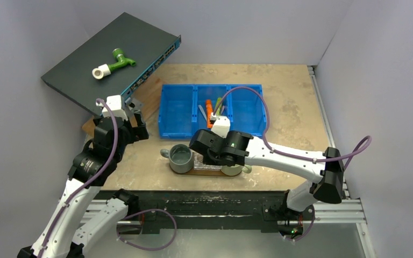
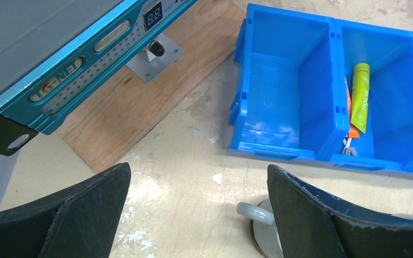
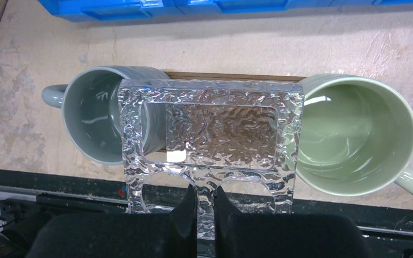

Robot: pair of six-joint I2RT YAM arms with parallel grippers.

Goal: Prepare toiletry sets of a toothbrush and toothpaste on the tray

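Beige surface (image 1: 285, 107) from above: an orange tube (image 1: 208, 112) is seen in the middle compartment of the blue bin (image 1: 178, 107). Left wrist: the lime-green tube (image 2: 361, 97) is laid lengthwise, ahead-right of the wide-open, empty left claw (image 2: 198, 167). Right wrist: the right claw (image 3: 205, 207) is clamped on a clear rippled dish (image 3: 220, 126).

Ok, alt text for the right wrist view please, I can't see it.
The right gripper is shut on the near rim of a clear rippled rectangular dish that spans the gap between a grey mug on the left and a pale green mug on the right. The edge of a blue bin runs along the top.
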